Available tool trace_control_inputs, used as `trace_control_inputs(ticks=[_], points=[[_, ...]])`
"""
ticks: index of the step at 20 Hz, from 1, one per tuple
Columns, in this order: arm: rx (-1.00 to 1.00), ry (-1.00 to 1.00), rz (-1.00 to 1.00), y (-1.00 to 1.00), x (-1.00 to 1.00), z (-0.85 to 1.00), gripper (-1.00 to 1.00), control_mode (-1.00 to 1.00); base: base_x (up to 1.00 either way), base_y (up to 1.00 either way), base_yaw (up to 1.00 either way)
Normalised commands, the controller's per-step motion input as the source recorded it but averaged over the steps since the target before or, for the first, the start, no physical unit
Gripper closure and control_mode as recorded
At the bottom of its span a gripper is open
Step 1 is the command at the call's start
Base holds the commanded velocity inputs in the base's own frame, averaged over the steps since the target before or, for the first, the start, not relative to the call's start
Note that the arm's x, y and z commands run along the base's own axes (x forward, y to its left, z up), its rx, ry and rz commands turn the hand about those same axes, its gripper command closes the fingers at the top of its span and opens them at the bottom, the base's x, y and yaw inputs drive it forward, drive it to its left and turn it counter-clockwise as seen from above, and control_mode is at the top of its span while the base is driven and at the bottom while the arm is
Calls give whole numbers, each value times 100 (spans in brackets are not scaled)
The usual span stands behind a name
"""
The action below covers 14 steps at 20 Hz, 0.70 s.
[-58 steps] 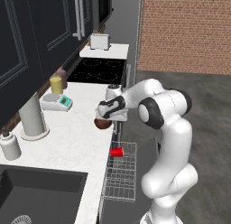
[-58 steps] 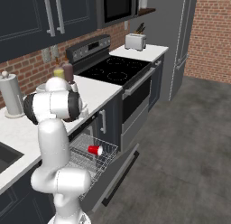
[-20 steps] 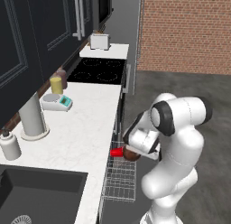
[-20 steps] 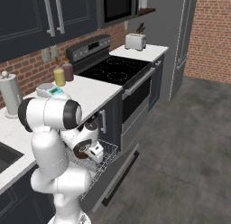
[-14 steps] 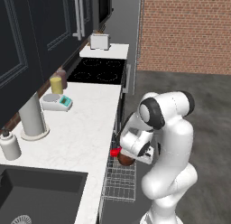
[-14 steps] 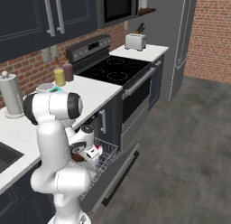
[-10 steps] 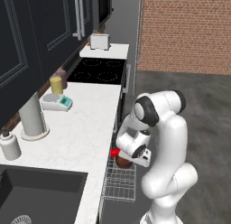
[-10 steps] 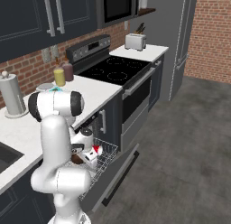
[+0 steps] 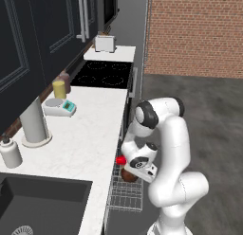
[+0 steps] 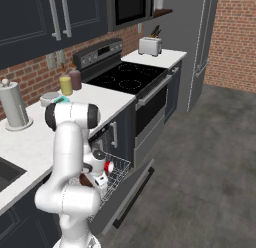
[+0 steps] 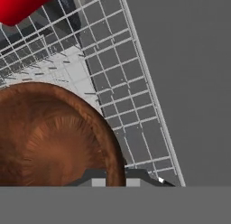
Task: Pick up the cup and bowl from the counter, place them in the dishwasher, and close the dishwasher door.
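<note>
Bowl (image 11: 54,137) is right up against the hand camera, glossy brown, taking up the whole 8 o'clock corner of the hand view with the grey wire rack (image 11: 122,78) under it. From the left base view the gripper (image 9: 134,170) is down low over the pulled-out rack (image 9: 126,196) of the dishwasher (image 10: 117,184), with the bowl (image 9: 129,175) tucked at its lower end, so it looks like it's gripping the bowl, but honestly I can't tell whether the fingers are clamped on it or not since they're hidden. Cup (image 9: 121,160) is bright red, just at 10 o'clock from the bowl in that view, and pokes in at 11 o'clock in the hand view (image 11: 20,6). Dishwasher door (image 10: 122,197) hangs open, tilted down toward the floor. Up on the counter (image 9: 90,134) sit a white-and-teal scale (image 9: 59,106) and a yellow jar (image 9: 59,89).
</note>
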Motion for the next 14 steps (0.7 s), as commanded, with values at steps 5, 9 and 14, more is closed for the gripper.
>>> trace_control_inputs(ticks=[5,9,14], points=[[7,1,-10,0,19,-34,100,-100,0,0,0],[7,2,-12,0,31,-26,100,-100,0,0,0],[6,4,-13,0,41,-21,100,-100,0,0,0]])
